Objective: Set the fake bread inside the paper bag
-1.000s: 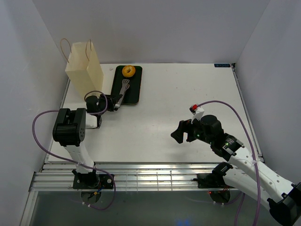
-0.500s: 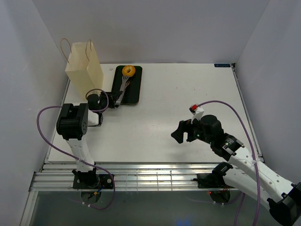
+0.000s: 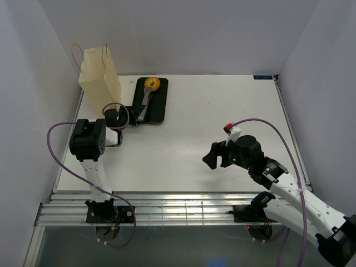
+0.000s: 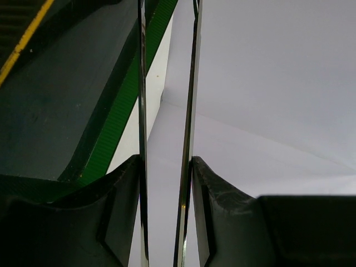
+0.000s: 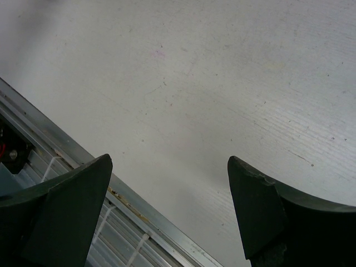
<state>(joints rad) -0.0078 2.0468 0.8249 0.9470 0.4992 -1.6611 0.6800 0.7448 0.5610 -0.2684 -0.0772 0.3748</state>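
Note:
The orange-brown ring (image 3: 151, 83) lies at the far end of a black tray (image 3: 159, 111). The other pastries are out of view. The cream paper bag (image 3: 100, 80) stands upright left of the tray. My left gripper (image 3: 132, 114) is shut on metal tongs (image 3: 146, 100), whose tips reach the ring's near side. In the left wrist view the gripper (image 4: 165, 162) clamps the two thin tong blades (image 4: 190, 111), which stand slightly apart, beside the tray's dark surface (image 4: 61, 94). My right gripper (image 3: 214, 156) is open and empty over the table's near right part; it also shows in the right wrist view (image 5: 169, 160).
White walls close in the table on the left, back and right. A metal rail (image 5: 67, 150) runs along the table's near edge under the right gripper. Purple cables loop off both arms.
My left arm has pushed away toward the tray, carrying the tongs forward until their tips reach the orange-brown ring. The right arm has not moved.

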